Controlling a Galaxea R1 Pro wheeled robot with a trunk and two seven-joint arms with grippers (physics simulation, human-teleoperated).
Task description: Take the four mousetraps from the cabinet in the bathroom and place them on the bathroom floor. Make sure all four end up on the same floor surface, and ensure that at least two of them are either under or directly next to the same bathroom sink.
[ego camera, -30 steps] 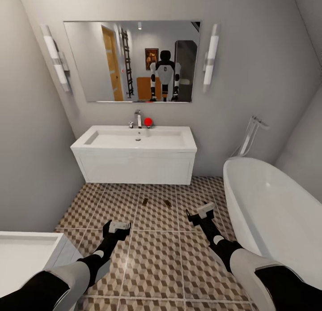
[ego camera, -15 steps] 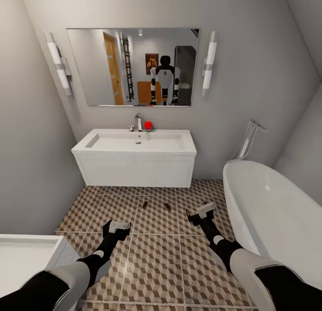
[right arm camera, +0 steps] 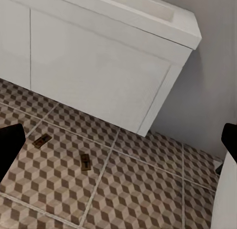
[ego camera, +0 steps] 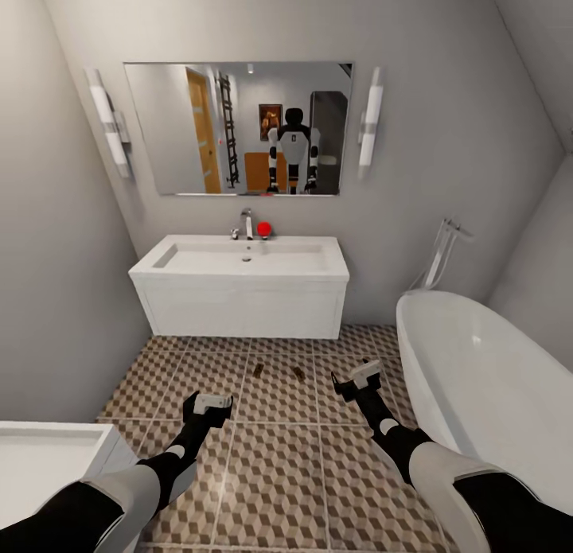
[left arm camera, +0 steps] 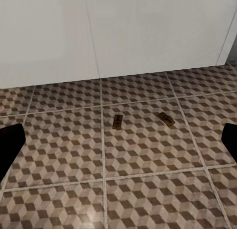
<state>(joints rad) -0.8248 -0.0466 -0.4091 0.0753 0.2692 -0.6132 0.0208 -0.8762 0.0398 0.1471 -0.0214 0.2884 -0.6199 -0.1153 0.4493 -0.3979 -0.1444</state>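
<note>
Two small flat tan wooden mousetraps (ego camera: 258, 369) (ego camera: 299, 372) lie side by side but apart on the cube-patterned brown and beige tiled bathroom floor (ego camera: 278, 473), just in front of the wide white rectangular bathroom sink (ego camera: 239, 258) on its vanity. My left gripper (ego camera: 208, 403) and right gripper (ego camera: 358, 376) hover empty over the tiles, fingers spread apart.

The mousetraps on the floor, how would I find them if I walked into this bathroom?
Start at the big white bathroom sink under the mirror, then look down at the cube-patterned bathroom floor just in front of it. Two mousetraps lie there side by side, one and the other. They are tiny flat tan boards, the only loose things on those tiles, much smaller than the white bathtub nearby.
</note>
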